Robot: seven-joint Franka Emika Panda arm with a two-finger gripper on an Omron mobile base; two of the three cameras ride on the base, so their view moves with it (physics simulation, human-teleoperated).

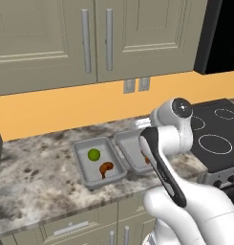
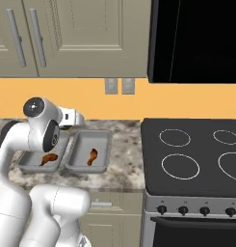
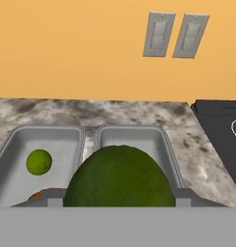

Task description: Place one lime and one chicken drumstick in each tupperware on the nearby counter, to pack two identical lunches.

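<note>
Two shallow rectangular grey tupperware trays sit side by side on the grey-and-brown speckled stone counter [image 1: 37, 167], just left of the black glass stovetop [image 2: 196, 154]. Their long sides run near to far and their adjacent rims are just beside each other.

The left tray [image 1: 81, 162] holds a small round green lime [image 1: 93, 154] toward its far end and a brown chicken drumstick [image 1: 105, 168] nearer the front. The two items lie close together but apart.

The right tray [image 2: 102, 144] holds a second brown drumstick [image 2: 92, 156] near its middle; in the left base view the arm covers much of this tray.

The white arm's two-finger gripper [image 3: 119, 195] is above the right tray. In the hand view a second green lime [image 3: 120, 176], large in the frame, sits between the two dark finger tips [image 3: 51, 197], which stand on either side of it. The fingers are spread wide and closed on this lime, holding it over the near part of the right tray. Whether the held lime touches the tray floor cannot be told.

Behind the counter, an orange wall carries two grey outlet plates [image 3: 173, 34]. Beige panelled cabinets [image 1: 56, 33] with silver bar handles hang above
</note>
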